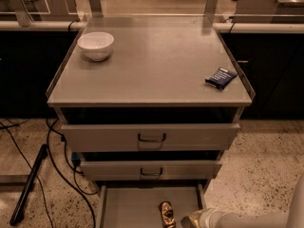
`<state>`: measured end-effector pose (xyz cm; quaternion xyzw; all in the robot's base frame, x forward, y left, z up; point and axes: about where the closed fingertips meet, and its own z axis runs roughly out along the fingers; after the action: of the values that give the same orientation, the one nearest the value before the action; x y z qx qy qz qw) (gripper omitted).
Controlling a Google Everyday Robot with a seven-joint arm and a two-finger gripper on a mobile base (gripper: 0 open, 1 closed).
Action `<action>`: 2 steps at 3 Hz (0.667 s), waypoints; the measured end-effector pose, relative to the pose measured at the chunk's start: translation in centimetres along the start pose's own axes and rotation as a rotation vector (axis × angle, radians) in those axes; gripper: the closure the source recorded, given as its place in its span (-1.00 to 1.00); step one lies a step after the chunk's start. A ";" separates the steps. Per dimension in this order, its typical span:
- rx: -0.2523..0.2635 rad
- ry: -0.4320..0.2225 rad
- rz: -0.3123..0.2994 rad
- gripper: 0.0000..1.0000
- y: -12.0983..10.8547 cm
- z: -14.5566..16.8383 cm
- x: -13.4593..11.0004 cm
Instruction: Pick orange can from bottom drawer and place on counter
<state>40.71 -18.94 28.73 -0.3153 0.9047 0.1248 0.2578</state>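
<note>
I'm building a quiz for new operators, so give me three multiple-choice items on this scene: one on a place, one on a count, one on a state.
1. Where is the orange can? A on the floor by the cables; B in the bottom drawer; C in the top drawer.
2. How many things rest on the counter? A none; B four; C two.
3. The bottom drawer is: A pulled open; B pushed shut; C taken out of the cabinet.

Key:
1 B: the can lies on the drawer's floor, with the gripper just to its right.
2 C: only the white bowl and the blue packet are there.
3 A: its floor lies in plain sight from above.
</note>
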 end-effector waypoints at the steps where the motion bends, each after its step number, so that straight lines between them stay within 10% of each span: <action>1: 0.008 -0.055 0.026 1.00 0.4 1.0 0.9; 2: 0.001 -0.088 0.033 1.00 1.1 2.0 1.3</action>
<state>39.92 -17.92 26.43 -0.2945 0.8976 0.1422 0.2955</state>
